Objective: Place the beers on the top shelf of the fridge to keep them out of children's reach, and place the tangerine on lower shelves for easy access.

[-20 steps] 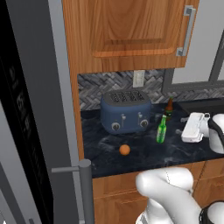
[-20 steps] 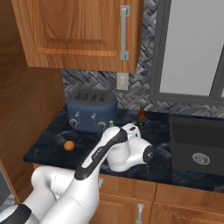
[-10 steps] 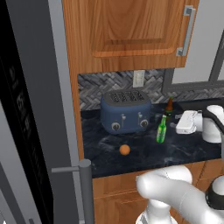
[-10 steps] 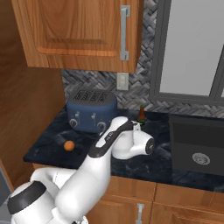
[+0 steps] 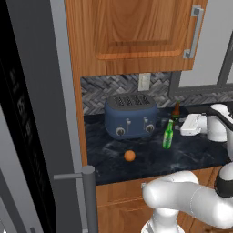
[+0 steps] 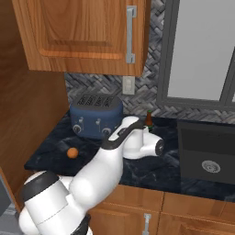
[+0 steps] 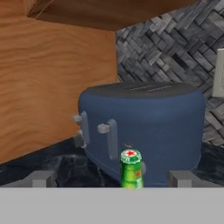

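Note:
Seen from the left base, the green beer (image 5: 168,134) stands upright on the dark counter in front of the blue toaster's right end. The brown beer (image 5: 176,110) stands behind it by the backsplash, and it also peeks over my arm in the right base view (image 6: 148,118). The tangerine (image 5: 129,155) (image 6: 72,153) lies nearer the counter's front edge. My gripper (image 5: 179,130) is just right of the green beer, open. In the hand view the green beer's capped neck (image 7: 131,168) rises between the spread fingertips (image 7: 181,178), untouched. The grey fridge (image 5: 59,91) stands at left; its shelves are out of view.
The blue toaster (image 5: 131,114) (image 6: 96,117) sits against the herringbone backsplash. Wooden cabinets hang above it. The fridge's bar handle (image 5: 87,195) juts out at lower left. A dark sink (image 6: 206,156) lies to the right of my arm.
My arm has stretched further over the counter, and the hand has moved left, closer to the green beer. The jaws stayed open. The bottles and the tangerine have not moved.

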